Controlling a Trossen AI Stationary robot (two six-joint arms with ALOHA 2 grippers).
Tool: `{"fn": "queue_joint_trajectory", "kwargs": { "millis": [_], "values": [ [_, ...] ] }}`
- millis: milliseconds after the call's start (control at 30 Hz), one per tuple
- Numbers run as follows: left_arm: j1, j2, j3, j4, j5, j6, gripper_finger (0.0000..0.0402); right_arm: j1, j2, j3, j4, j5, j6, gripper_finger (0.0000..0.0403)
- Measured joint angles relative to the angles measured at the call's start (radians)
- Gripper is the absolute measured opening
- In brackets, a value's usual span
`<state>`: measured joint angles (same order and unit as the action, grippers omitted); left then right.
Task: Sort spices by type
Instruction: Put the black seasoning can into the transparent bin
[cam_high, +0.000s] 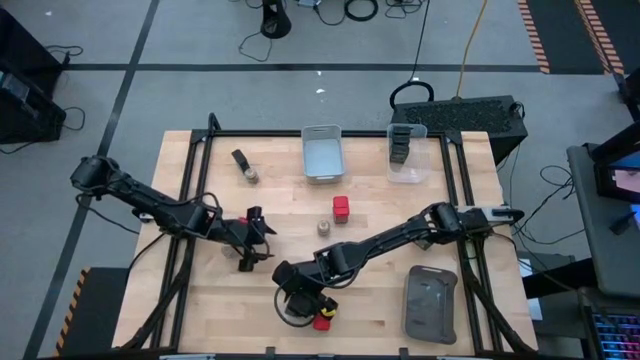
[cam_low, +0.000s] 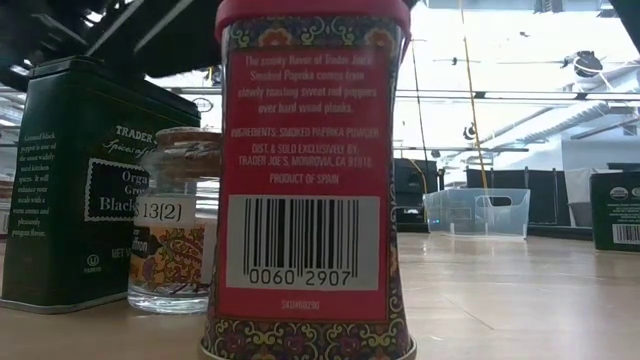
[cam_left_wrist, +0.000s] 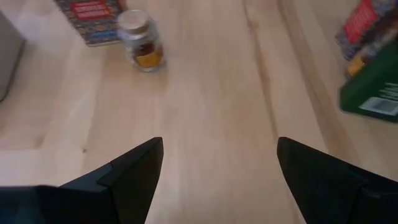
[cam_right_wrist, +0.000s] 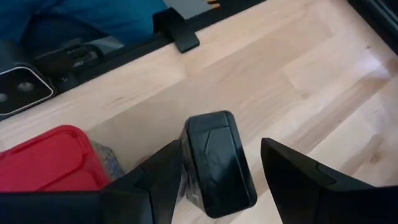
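Smoked paprika, a red-capped tin (cam_low: 310, 180), fills the low view at the tabletop's near edge, with a round glass jar (cam_low: 175, 225) and a green-black pepper tin (cam_low: 75, 190) just behind it to one side. That cluster is where the right gripper (cam_right_wrist: 221, 165) works: in its wrist view a black-capped tin (cam_right_wrist: 217, 162) stands upright between the two fingers, which sit partly open on either side of it — whether they already press on it I cannot tell. A red cap (cam_right_wrist: 46, 158) stands just beside that tin, so the coming lift turns on taking the black one alone, straight up.

Left gripper (cam_left_wrist: 217, 165) hangs wide open and empty over bare tabletop (cam_left_wrist: 211, 93), pointing toward a small jar (cam_left_wrist: 142, 40) and a paprika tin (cam_left_wrist: 90, 18) near mid-table; it looks the nearer arm for those.

Farther back, a grey bin (cam_high: 322, 153) looks empty, a clear bin (cam_high: 406, 152) holds a row of dark tins — a flat dark tray (cam_high: 431, 305) lies at the right.
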<state>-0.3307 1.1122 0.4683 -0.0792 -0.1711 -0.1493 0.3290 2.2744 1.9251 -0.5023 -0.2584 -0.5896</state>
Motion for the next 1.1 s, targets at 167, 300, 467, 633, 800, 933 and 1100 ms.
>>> {"fn": "queue_joint_trajectory", "kwargs": {
  "millis": [167,300,467,633,800,933,1100],
  "values": [
    [-0.012,0.0,0.0,-0.004,0.007,-0.003,0.0321,-0.002,0.007,0.0,0.005,0.004,-0.002,0.0201],
    [-0.012,0.0,0.0,-0.005,0.007,-0.011,0.0321,-0.003,0.007,0.0,-0.003,0.005,0.002,0.0201],
    [-0.012,0.0,0.0,-0.009,0.007,-0.028,0.0321,-0.009,0.007,0.0,-0.008,-0.001,0.035,0.0201],
    [-0.012,0.0,0.0,-0.008,0.007,-0.028,0.0321,-0.015,0.008,0.0,-0.023,-0.001,0.054,0.0201],
    [-0.012,0.0,0.0,-0.009,0.007,-0.029,0.0321,-0.016,0.008,-0.002,-0.042,-0.002,0.073,0.0201],
    [-0.012,0.0,0.0,-0.009,0.007,-0.029,0.0321,-0.015,0.009,-0.005,-0.042,-0.002,0.076,0.02],
    [-0.012,0.0,0.0,-0.009,0.007,-0.029,0.0321,-0.015,0.009,-0.005,-0.047,-0.002,0.077,0.0186]
  ]
}}
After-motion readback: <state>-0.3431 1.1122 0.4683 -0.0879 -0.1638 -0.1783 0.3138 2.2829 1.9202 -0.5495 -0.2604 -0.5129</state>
